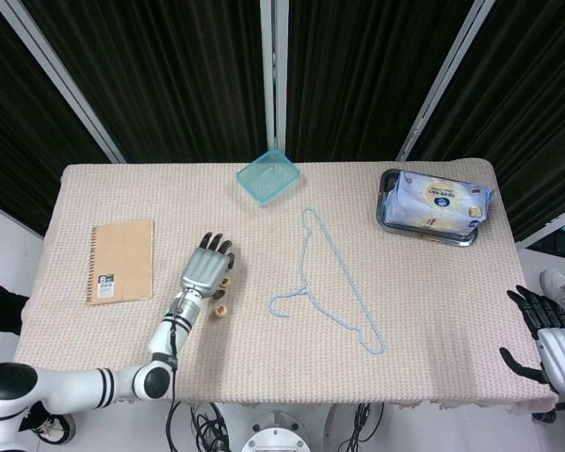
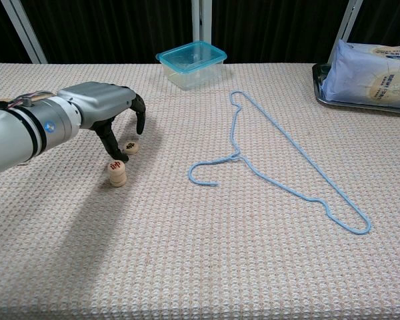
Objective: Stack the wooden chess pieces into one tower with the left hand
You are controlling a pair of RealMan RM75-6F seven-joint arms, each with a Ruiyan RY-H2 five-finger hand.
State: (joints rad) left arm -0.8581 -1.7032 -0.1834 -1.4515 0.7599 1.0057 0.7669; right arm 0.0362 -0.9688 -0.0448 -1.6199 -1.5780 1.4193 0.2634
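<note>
Wooden stack of chess pieces (image 2: 117, 173) beside loose chess piece (image 2: 131, 147). Left hand (image 2: 101, 110) above, fingers apart, empty; thumb close enough to topple the stack.

Notebook (image 1: 121, 261), teal container (image 1: 268, 175), blue hanger (image 1: 331, 282), wipes tray (image 1: 435, 207).
</note>
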